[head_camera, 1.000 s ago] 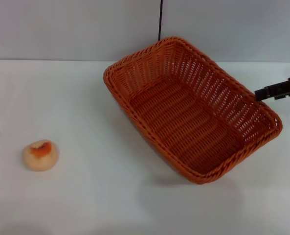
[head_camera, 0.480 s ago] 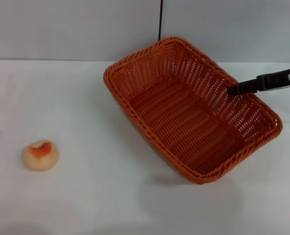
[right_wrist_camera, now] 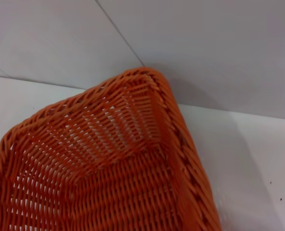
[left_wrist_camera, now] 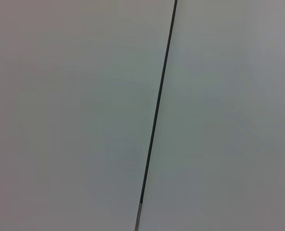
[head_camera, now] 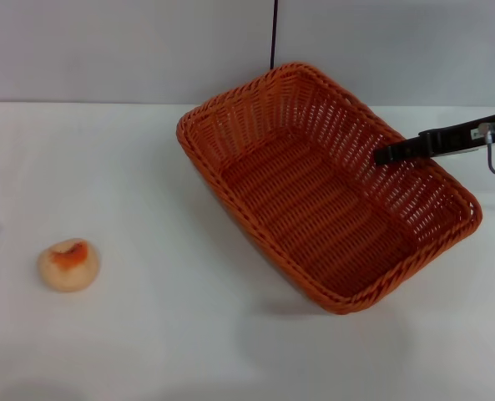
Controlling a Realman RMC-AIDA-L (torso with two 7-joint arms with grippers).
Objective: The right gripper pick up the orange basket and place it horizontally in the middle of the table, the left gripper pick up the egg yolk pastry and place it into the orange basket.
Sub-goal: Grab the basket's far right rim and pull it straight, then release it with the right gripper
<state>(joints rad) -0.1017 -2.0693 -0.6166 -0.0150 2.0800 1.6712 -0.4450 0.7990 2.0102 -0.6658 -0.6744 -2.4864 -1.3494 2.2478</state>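
The white table (head_camera: 130,334) spreads wide across the head view, and on its right half sits the orange basket (head_camera: 314,192), lying at a diagonal, one corner toward the back wall, its long sides running down toward the right. Inside it there's only bare weave, nothing in it; the right wrist view looks down into the far corner of the basket (right_wrist_camera: 113,159) and shows woven floor and sloping sides there too. Over on the left half of the table, well apart from the basket, the egg yolk pastry (head_camera: 68,264) rests alone, orange-red patch up. Now the right gripper (head_camera: 385,155): it reaches in from the right edge, a thin black arm with a grey cable, its tip over the basket's right-hand long rim. Whether the fingers are spread or closed, I can't tell from here, nor whether it touches the rim. The left gripper shows in no view.
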